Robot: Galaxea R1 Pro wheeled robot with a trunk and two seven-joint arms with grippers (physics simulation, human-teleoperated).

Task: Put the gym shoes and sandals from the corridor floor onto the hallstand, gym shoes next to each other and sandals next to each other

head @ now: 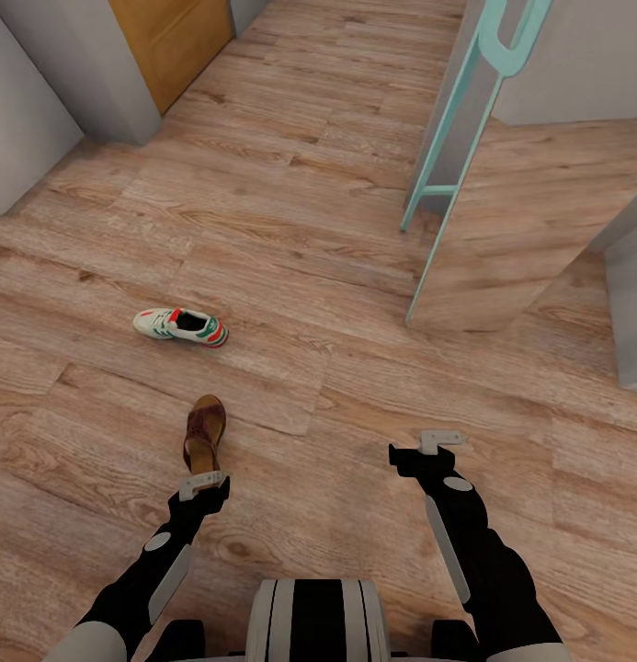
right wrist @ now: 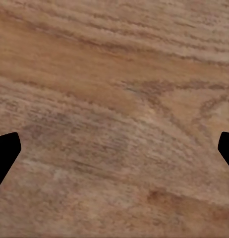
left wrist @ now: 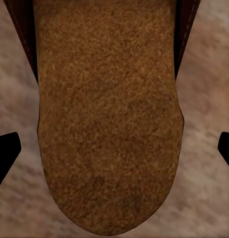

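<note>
One sandal (head: 204, 432) lies on the wood floor (head: 355, 276), directly under the left claw (left wrist: 114, 148) — its long axis running straight away from the robot. The claw is spread wide, holding nothing. The right claw (right wrist: 114, 148) — equally wide, empty — hangs over bare floor. A sneaker (head: 181, 326) lies farther ahead.

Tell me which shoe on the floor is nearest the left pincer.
The brown sandal, lying just ahead of the left pincer. The white sneaker lies farther out across the floor.
</note>
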